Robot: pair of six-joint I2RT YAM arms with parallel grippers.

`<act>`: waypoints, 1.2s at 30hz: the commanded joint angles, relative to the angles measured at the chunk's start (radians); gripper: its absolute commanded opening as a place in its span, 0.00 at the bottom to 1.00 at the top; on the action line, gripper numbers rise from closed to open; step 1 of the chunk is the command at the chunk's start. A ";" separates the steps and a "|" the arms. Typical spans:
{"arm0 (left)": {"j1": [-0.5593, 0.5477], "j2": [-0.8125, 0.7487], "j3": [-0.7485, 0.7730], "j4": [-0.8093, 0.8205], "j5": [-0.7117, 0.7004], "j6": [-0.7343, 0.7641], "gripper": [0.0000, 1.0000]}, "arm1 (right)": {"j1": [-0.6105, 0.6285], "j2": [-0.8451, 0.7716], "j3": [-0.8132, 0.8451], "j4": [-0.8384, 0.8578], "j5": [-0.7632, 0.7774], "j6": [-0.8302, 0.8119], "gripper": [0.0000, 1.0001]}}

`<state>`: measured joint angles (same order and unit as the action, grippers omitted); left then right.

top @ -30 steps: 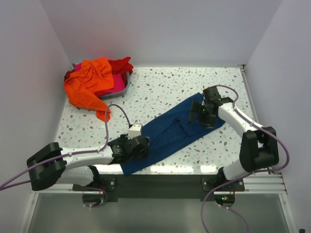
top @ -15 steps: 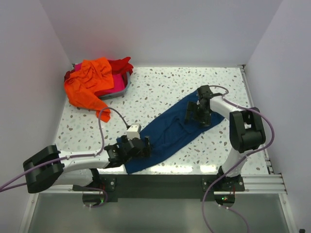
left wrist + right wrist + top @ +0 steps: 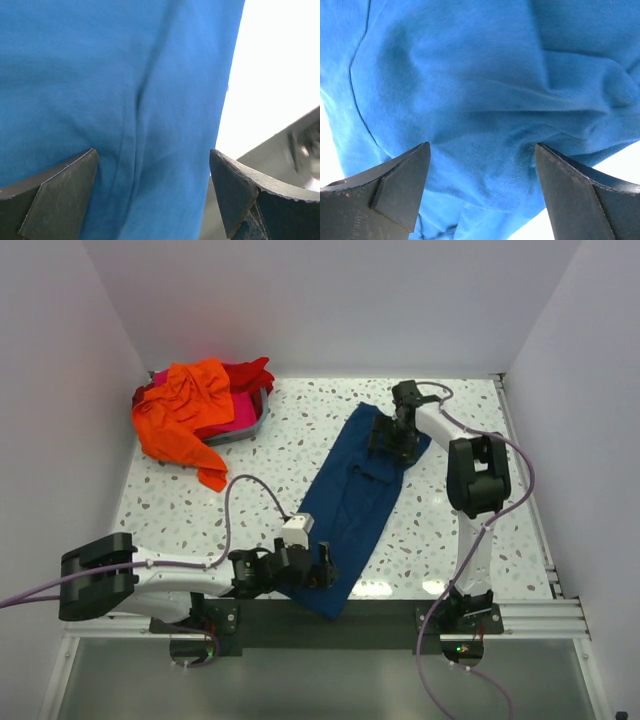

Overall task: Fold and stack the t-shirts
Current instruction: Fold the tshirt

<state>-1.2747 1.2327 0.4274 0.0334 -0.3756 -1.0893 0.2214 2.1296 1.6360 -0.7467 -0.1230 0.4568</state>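
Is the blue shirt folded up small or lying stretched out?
Stretched out. The blue shirt lies as one long, wrinkled strip across the table. Whether it is doubled over lengthwise, I cannot tell.

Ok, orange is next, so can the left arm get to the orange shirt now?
Probably yes: the left gripper stands open over the navy shirt, and only bare table lies between it and the orange shirt, on its own side. Whether it stretches that far is unsure.
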 commanded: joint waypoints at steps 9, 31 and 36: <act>-0.083 -0.054 0.226 -0.205 -0.035 0.005 1.00 | -0.001 -0.150 0.131 0.090 -0.144 -0.076 0.89; -0.083 0.057 0.125 -0.161 0.009 0.011 1.00 | 0.076 -0.631 -0.596 0.308 -0.144 0.023 0.89; -0.097 0.123 0.140 -0.104 0.047 -0.023 1.00 | 0.091 -0.616 -0.680 0.362 -0.126 0.037 0.88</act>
<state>-1.3579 1.3224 0.5591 -0.1478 -0.3695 -1.0718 0.3027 1.5307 0.9821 -0.4717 -0.2718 0.4683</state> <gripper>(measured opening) 0.997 0.884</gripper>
